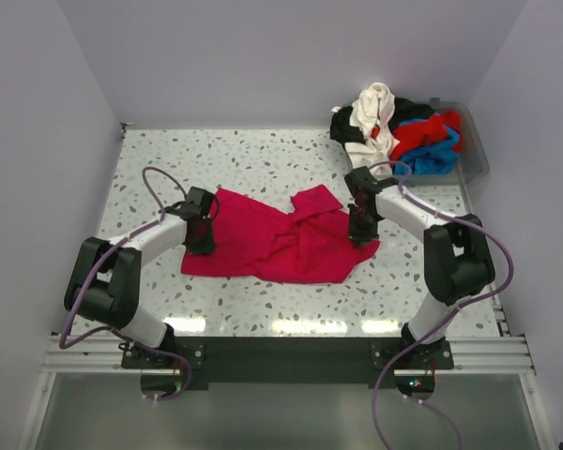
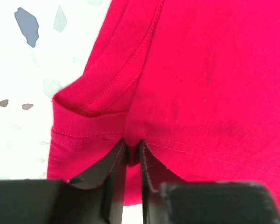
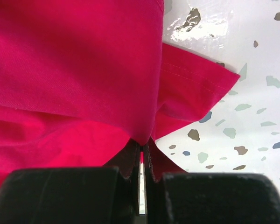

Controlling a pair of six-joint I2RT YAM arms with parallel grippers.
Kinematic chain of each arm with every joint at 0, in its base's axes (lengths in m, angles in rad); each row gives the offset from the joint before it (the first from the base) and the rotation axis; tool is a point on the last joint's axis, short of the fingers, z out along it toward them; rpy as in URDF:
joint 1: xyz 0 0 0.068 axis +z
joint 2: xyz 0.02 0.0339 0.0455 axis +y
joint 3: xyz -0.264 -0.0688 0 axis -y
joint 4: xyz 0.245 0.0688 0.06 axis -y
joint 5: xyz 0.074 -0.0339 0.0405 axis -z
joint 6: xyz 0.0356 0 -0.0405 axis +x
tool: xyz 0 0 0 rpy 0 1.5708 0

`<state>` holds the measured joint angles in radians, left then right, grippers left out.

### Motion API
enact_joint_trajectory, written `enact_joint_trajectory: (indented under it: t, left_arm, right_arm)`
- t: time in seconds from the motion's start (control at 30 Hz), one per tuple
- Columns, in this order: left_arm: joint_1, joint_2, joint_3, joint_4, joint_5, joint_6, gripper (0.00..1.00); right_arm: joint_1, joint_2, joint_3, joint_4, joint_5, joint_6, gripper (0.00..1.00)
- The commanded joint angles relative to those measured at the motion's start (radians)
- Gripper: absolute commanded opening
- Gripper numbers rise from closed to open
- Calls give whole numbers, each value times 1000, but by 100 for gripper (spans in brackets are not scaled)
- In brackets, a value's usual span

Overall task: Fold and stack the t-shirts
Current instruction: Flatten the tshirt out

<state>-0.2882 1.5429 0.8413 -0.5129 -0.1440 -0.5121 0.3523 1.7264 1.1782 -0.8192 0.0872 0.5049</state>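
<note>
the large crimson-pink cloth t-shirt (image 1: 272,246) is lying rumpled and only half spread out on the white speckled table (image 1: 263,155), right between the two arms. i'll place everything else off that shirt.

the left gripper (image 2: 132,148) is at the shirt's left edge. its jaws are squeezed almost together with a fold of the fabric pinched between them, just below where a stitched hem bunches up.

the right gripper (image 3: 142,145) is at the shirt's right end. its jaws are closed tight on a pinch of cloth, and a sleeve with a stitched hem fans out onto the table just beside it.

there's also a flap of the shirt flipped up along its far edge, nearer the right gripper.

beyond the shirt's far right corner, well apart from it, sits a clear grey plastic bin (image 1: 476,150) with a heap of more shirts. the cream-white shirt (image 1: 371,117) and black shirt (image 1: 342,124) are on the side nearer the pink one. the red shirt (image 1: 422,131) and blue shirt (image 1: 433,161) are on the side away from it.
</note>
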Motion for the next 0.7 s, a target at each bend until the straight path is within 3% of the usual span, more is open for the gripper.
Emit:
enact_joint_trajectory:
  t: [0.0, 0.13, 0.4, 0.67]
  left_arm:
    - [9, -1, 50, 27, -6, 12, 15]
    - [9, -9, 87, -13, -8, 20, 0]
    - [18, -53, 245, -108, -34, 18, 0]
    - [190, -99, 309, -136, -29, 21, 0]
  right_arm:
    - [-4, 16, 43, -8, -1, 4, 0]
    - [-3, 21, 52, -17, 16, 1, 0]
    - [-10, 1, 61, -66, 83, -17, 0]
    - [-30, -74, 0, -121, 132, -11, 0]
